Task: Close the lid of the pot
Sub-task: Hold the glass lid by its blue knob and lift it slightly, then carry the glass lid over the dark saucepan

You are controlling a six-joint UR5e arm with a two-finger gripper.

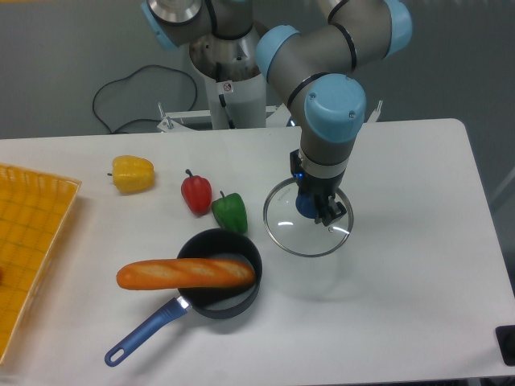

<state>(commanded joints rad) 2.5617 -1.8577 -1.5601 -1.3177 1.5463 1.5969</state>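
Above the white table (418, 265) I see my gripper (315, 211) clamped on the blue knob of the round clear glass pot lid (309, 219), right of the dark navy pot (220, 274) holding a baguette (185, 273).

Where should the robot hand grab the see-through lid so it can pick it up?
By the blue knob in the middle of the pot lid, coming straight down from above. The glass looks flat and thin, and the knob sticks up. The gripper is right there.
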